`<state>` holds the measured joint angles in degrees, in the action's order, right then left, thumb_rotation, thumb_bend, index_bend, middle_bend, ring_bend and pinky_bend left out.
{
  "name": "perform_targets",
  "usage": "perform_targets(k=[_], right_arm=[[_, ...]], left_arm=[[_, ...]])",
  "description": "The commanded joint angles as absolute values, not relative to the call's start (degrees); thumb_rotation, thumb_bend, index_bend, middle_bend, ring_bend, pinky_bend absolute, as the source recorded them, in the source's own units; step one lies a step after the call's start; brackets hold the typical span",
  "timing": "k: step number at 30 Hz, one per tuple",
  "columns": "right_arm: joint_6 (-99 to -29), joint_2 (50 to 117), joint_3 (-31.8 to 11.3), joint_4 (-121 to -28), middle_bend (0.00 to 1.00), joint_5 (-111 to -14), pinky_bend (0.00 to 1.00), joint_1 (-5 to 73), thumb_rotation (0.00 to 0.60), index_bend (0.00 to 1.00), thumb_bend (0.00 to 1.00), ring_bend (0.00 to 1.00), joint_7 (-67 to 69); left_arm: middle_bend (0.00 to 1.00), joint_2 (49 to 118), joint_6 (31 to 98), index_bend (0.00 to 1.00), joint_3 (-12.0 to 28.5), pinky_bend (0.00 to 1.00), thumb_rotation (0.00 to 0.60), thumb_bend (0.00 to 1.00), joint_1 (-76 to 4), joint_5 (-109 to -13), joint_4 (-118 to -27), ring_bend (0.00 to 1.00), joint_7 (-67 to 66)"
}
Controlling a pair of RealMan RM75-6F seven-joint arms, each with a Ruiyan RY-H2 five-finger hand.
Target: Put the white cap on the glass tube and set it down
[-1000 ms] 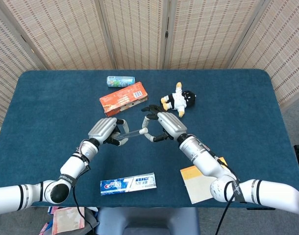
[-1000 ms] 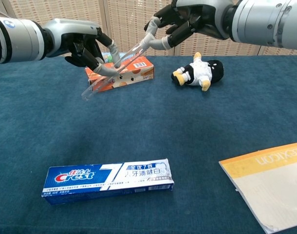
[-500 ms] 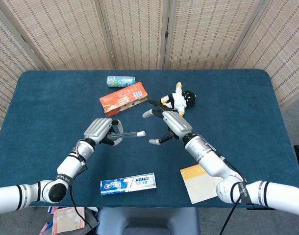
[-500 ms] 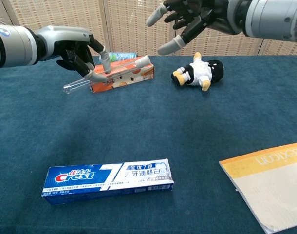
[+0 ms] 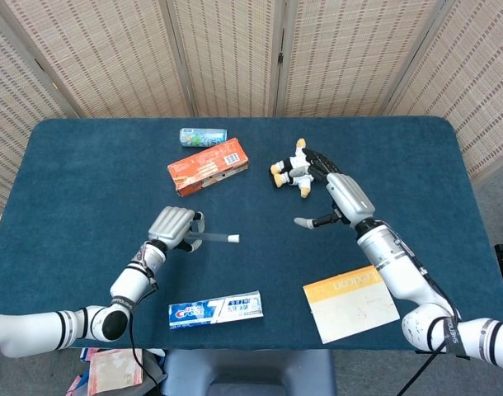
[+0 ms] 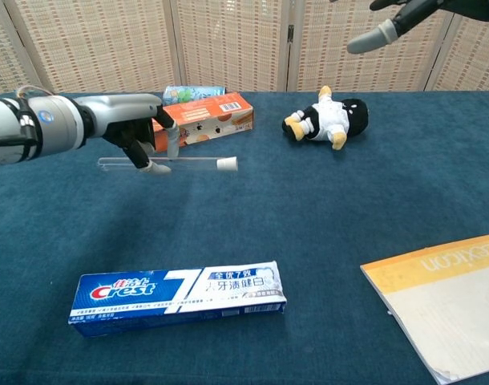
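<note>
Left robot hand [image 6: 140, 136]: fingers curled around the glass tube [image 6: 160, 164], gripping it near its middle; also seen in the head view [image 5: 172, 226].
Glass tube: held roughly level above the counter [image 6: 252, 208]; it does not touch the cloth. It points toward the robot's right.
White cap [image 6: 226, 164]: seated on the tube's free end, clear of the fingers; visible in the head view [image 5: 232, 239].
Right robot hand [image 5: 340, 198]: raised, fingers spread apart, holding nothing; well apart from the tube. Only fingertips [image 6: 365, 41] reach the chest view.
Doll [image 6: 326, 118]: lying on the counter, just beside the right robot hand in the head view.
Orange box [image 6: 198, 115]: lying behind the left robot hand, with a can [image 5: 203, 136] beyond it.
Toothpaste box [image 6: 177, 296]: flat on the near part of the counter.
Booklet [image 6: 441, 301]: flat at the near right corner.
</note>
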<state>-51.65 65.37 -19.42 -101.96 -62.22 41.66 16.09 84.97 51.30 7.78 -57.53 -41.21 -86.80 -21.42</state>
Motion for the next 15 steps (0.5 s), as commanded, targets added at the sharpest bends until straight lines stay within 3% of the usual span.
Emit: perform_targets(k=[1,15], right_arm=[[-51.9,64.45,-19.01,-101.67,0.0,-62.47,0.0,40.64,0.6,0.24,0.05,0.0,16.97],[-50.59,63.63,-18.56,-98.35,0.0,-62.87,0.0,38.99,0.6,0.24,0.05,0.0,19.91]], left_arm=[[1.0,88.09,51.3,0.67,7.49,1.0,0.6,0.36,-58.38,-40.21,-83.71,1.0,-23.38],[1.0,95.49,49.3,0.58,7.71,1.0,0.6,0.36,-61.23,-35.22,-76.01,1.0,-31.45]])
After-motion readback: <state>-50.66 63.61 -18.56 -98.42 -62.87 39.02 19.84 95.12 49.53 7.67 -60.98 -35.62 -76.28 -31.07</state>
